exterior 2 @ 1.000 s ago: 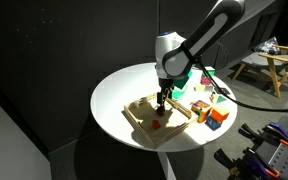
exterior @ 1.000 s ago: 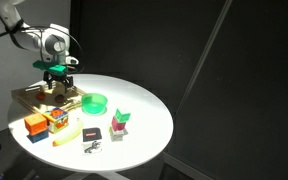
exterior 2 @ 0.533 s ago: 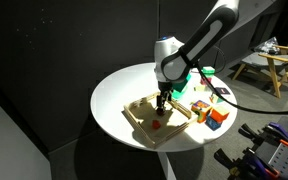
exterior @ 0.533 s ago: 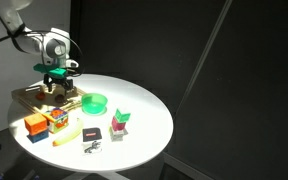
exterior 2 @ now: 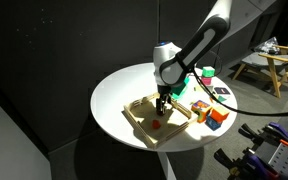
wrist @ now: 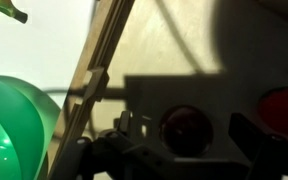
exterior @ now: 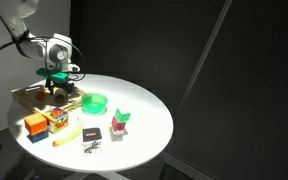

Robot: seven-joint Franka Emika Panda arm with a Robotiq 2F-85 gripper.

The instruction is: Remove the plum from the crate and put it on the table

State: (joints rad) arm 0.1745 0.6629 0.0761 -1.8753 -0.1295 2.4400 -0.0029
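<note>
Plum (wrist: 187, 123), small, round and dark maroon, lies on the floor of the shallow light-wood crate (wrist: 96, 70), and in the wrist view it sits directly between the two dark fingers (wrist: 259, 140) of the gripper (wrist: 189, 142). The jaws stand apart, one finger on either side of the fruit; whether either pad touches its skin cannot be told. A brighter red-orange round fruit (wrist: 284, 103) lies in the same crate, just beside the plum and outside the fingers. A translucent green bowl (wrist: 14, 125) stands outside the crate, beyond its slanting wooden rim. In both exterior views the arm reaches down with the gripper (exterior: 58, 92) lowered into the crate (exterior: 29, 97), which rests near the edge of the round white-topped table (exterior: 144, 112). In an exterior view the gripper (exterior 2: 161, 103) hangs over the middle of the crate (exterior 2: 136, 120) and hides the plum, while the red-orange fruit (exterior 2: 155, 125) shows near it on the tray floor. The green bowl (exterior: 94, 102) stands on the table (exterior 2: 114, 100) just beside the crate, and a small orange box (exterior: 34, 125) stands on the tabletop in front of the crate.
</note>
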